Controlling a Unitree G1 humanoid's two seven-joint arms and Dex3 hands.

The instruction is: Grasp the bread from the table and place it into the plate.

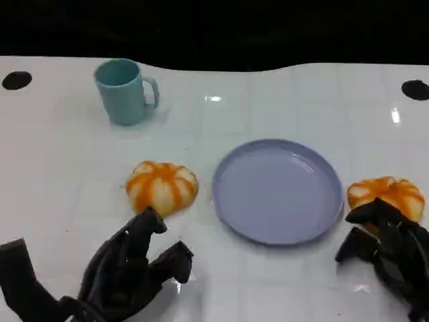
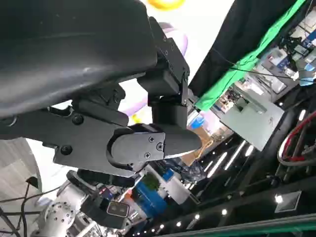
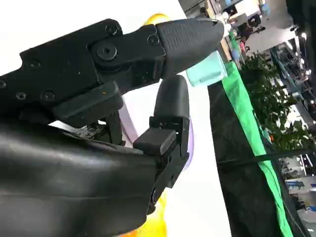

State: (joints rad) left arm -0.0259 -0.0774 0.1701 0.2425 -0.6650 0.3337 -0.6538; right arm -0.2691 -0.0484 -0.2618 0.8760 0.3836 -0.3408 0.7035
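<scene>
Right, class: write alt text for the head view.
A lilac plate sits empty on a white table between two orange-and-white bread rolls. The black left hand and right hand hover near, holding nothing; a teal mug stands behind.

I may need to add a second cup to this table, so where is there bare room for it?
Bare table lies right of the cup, behind the plate. The plate itself holds nothing. It is tighter in front: one bread sits just ahead of the left hand, the other bread at the right hand.
</scene>
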